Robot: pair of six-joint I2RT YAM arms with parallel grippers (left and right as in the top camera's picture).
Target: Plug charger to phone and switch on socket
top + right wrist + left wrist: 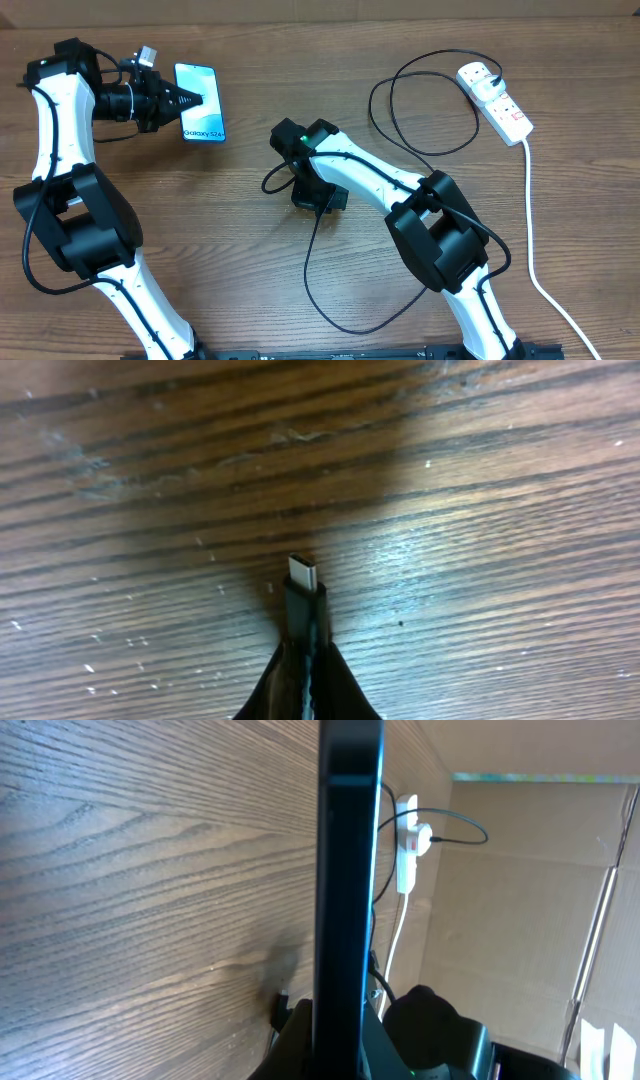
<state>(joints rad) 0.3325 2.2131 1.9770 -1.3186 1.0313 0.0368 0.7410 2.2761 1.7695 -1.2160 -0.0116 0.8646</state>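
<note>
The phone (200,103) with its light-blue screen is at the far left. My left gripper (183,101) is shut on its left edge. In the left wrist view the phone (348,870) is a dark edge-on bar between my fingers (345,1040). My right gripper (310,200) at the table's middle is shut on the charger's black connector (305,605), its metal tip pointing away over the wood. The black cable (400,120) loops back to a white plug (478,74) in the socket (497,103) at the far right.
The socket's thick white lead (530,230) runs down the right side to the front edge. Slack cable (335,300) loops on the table in front of the right arm. A cardboard wall (520,870) stands behind the table.
</note>
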